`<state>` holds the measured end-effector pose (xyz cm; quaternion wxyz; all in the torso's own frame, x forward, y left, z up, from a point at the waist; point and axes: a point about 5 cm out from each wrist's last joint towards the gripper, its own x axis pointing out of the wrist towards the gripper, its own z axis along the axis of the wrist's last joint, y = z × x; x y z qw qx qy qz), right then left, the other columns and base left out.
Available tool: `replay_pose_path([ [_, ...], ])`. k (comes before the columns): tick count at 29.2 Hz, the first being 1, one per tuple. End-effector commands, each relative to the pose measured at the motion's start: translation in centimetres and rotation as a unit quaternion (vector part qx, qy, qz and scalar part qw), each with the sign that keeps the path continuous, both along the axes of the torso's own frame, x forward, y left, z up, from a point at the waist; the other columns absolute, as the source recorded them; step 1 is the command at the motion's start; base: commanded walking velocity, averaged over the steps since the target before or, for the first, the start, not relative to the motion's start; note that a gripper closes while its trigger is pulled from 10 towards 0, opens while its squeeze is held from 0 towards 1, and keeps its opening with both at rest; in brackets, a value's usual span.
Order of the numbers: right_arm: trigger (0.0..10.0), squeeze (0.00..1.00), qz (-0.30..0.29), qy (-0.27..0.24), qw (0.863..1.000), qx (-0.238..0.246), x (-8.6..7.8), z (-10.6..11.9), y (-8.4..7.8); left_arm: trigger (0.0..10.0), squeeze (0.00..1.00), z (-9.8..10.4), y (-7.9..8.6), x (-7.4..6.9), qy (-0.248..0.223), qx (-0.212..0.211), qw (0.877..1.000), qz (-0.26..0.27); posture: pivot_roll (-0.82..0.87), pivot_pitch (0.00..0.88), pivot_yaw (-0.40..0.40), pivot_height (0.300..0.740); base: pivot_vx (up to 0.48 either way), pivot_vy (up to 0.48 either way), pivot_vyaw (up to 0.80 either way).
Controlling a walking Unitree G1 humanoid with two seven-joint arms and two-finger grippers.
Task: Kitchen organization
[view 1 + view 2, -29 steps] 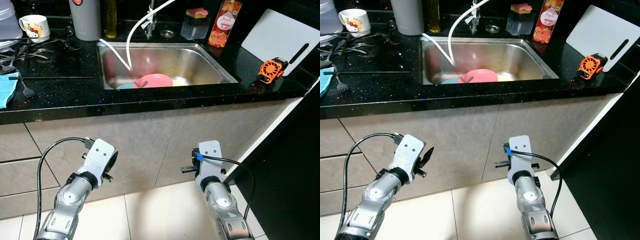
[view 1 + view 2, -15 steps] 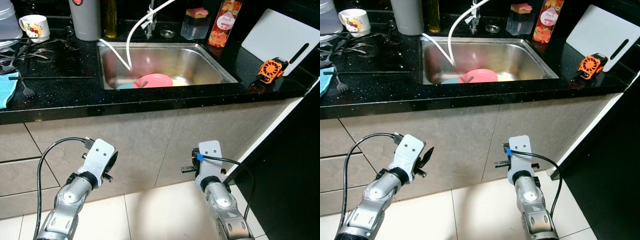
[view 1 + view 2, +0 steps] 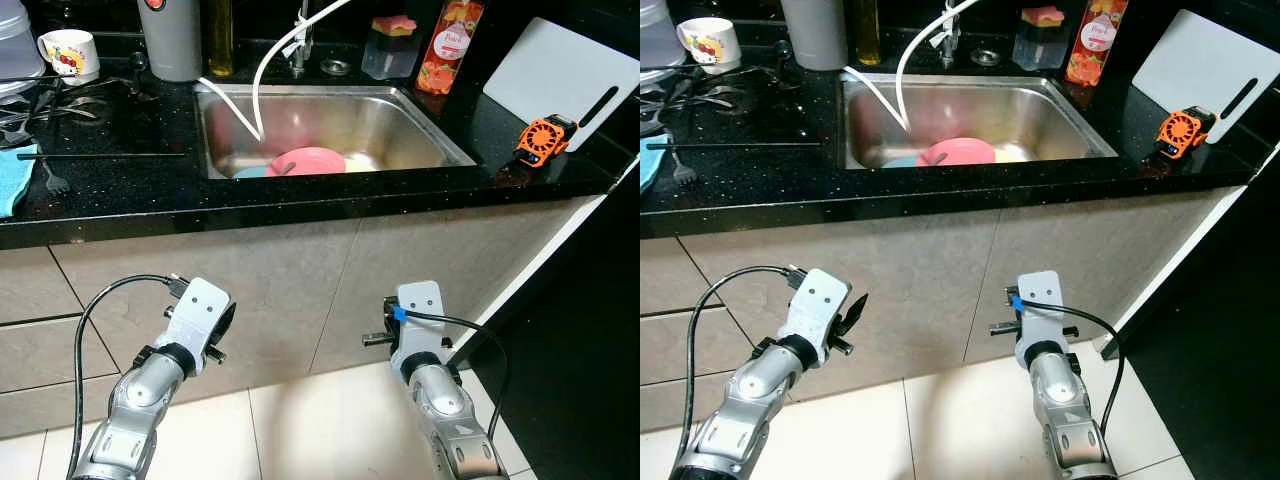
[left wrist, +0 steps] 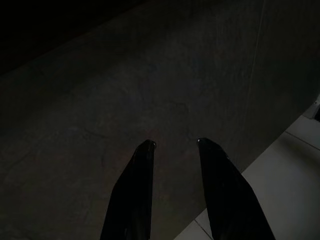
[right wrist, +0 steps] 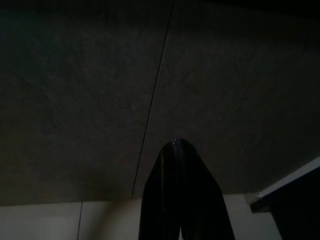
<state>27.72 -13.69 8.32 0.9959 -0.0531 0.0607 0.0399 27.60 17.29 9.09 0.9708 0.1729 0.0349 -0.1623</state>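
Pink plate (image 3: 305, 161) in the sink (image 3: 425, 125) looks stiff, wet-slick, so grip the rim; left pincer (image 4: 175, 145) apart, right pincer (image 5: 176, 144) together, both idle below the tabletop (image 3: 120, 195).

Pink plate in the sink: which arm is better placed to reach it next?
Marginally the left. The pink plate lies toward the sink's left half. Both claws, left and right, hang low before the cabinets, so the margin is small.
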Motion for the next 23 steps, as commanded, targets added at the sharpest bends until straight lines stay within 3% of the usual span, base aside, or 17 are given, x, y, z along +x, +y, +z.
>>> replay_pose_path([
  [1,10.0,0.0,-0.005,0.008,1.0,0.0,0.0,-0.34,-0.3,10.0,0.0,-0.43,-0.42,-0.12,0.007,0.0,1.0,-0.009,0.19,0.049,-0.084,0.74,0.0,0.0,0.0],
  [23,10.0,0.0,-0.007,0.007,1.0,0.001,0.07,-0.33,-0.24,10.0,0.0,-0.44,-0.33,-0.03,0.007,0.001,1.0,-0.008,0.18,0.048,-0.08,0.74,0.0,0.0,0.0],
])
